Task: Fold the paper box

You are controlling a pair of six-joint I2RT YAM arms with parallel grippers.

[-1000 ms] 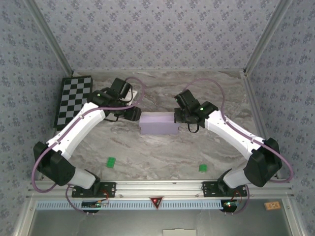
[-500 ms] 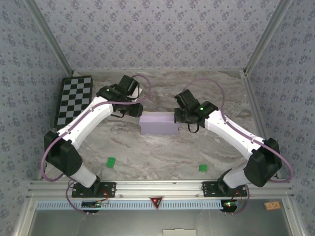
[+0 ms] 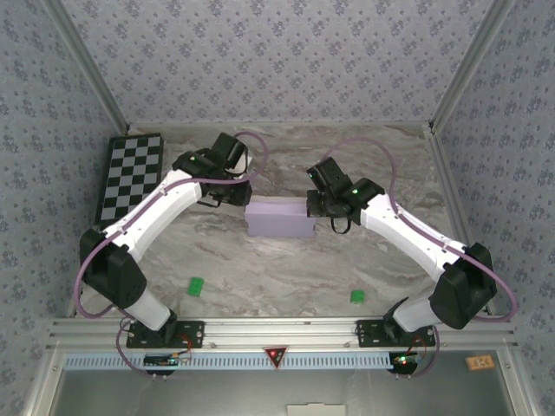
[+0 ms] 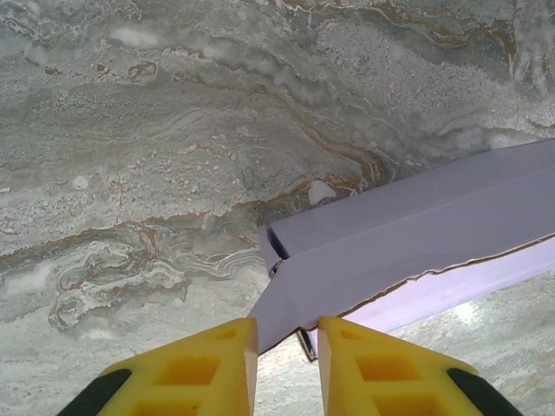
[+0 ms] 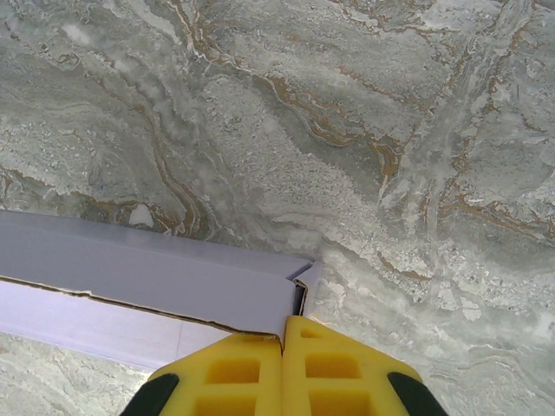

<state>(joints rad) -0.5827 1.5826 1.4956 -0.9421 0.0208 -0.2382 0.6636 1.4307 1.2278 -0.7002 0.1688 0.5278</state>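
Between the 2 yellow jaws of the left gripper (image 4: 287, 336), which stand a narrow gap apart, sits one end corner of the lavender paper box (image 4: 408, 238); whether they pinch it I cannot tell. Opposite, the right gripper (image 5: 284, 336) is closed tight, jaws pressed together, the box's other end corner right at their tips.

The left arm (image 3: 143, 225) and the right arm (image 3: 408, 232) have smooth white tubes joined by chunky black blocks. A purple cable (image 3: 75, 290) loops along each arm. A tiny green light (image 3: 355, 187) glows on the right one. Each arm has a flat black foot plate (image 3: 173, 333) near the bottom of the top view. The left gripper (image 4: 286, 325) and the right gripper (image 5: 284, 319) have bright yellow fingers (image 4: 191, 373) with square hollows and black corners.
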